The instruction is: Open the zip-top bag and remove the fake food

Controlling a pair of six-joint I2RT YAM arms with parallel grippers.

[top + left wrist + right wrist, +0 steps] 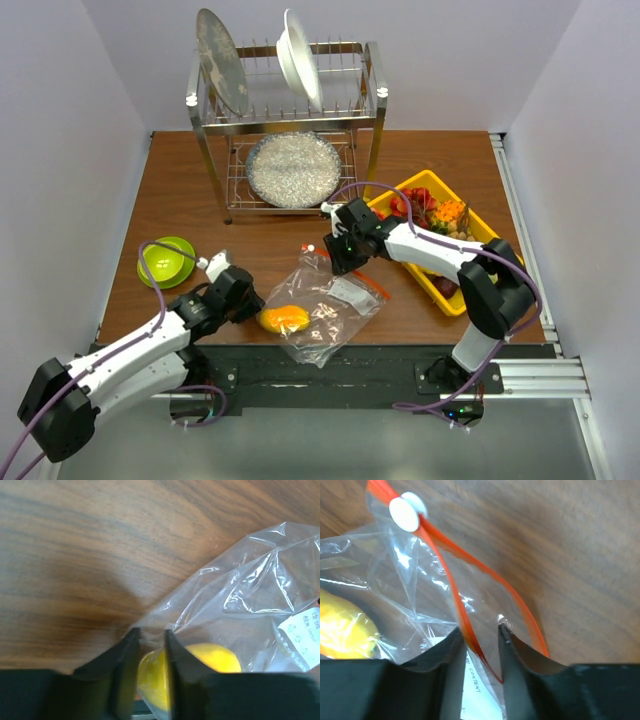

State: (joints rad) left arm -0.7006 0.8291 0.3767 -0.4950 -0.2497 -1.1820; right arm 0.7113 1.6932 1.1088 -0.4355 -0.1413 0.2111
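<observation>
The zip-top bag [330, 300] lies crumpled at the table's front centre, and its orange-red zipper strip [450, 555] is parted, with a white slider [405, 514] at the far end. One fake food, a yellow-orange mango [284, 319], is inside at the bag's left end. My left gripper [248, 300] is closed to a narrow gap on that corner of the bag [250, 580], with the mango [215, 660] just behind its fingers [150, 632]. My right gripper [338, 258] is closing on the bag's mouth edge, with one zipper lip between its fingers [480, 627]. The white label [480, 695] lies below them.
A yellow tray [420, 178] with several toy foods [440, 212] stands at the right, under my right arm. A green bowl [165, 260] sits at the left. A metal dish rack [290, 110] with plates stands at the back, and a round pan [295, 168] is beneath it.
</observation>
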